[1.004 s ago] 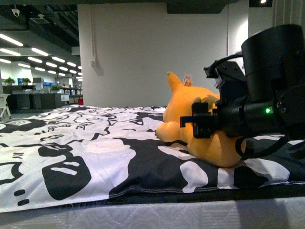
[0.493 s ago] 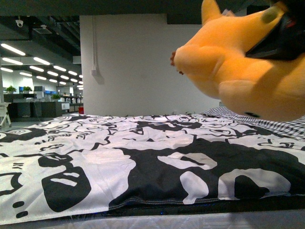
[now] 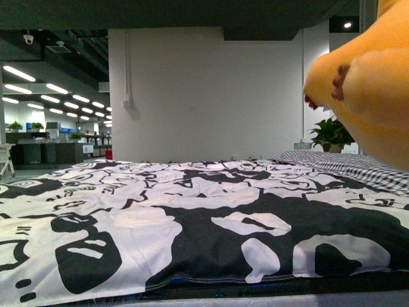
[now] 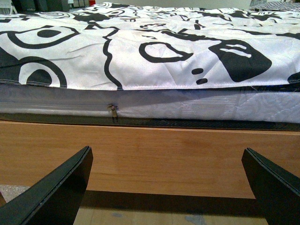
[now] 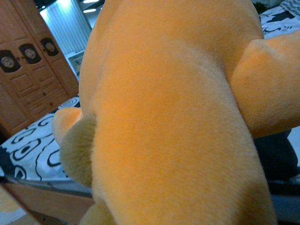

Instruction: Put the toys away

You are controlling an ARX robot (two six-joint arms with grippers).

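Observation:
The orange-yellow plush toy [image 3: 374, 96] hangs in the air at the upper right of the front view, well above the bed, with small dark brown marks on its near end. In the right wrist view the plush toy [image 5: 178, 117] fills nearly the whole picture. My right gripper is shut on it, its fingers hidden behind the fur. My left gripper [image 4: 166, 187] is open and low in front of the bed's side, with its two dark fingers [image 4: 56, 192] wide apart and nothing between them.
A black-and-white patterned sheet [image 3: 160, 211] covers the bed. Below it are the mattress side with a zipper [image 4: 113, 110] and the wooden bed frame [image 4: 150, 154]. A checked cover [image 3: 358, 167] and a potted plant [image 3: 331, 135] lie at far right. A wooden wardrobe [image 5: 28, 79] stands beyond.
The plush toy was lying on the bed with my right gripper at it. It has been lifted off the sheet and has moved up and to the right.

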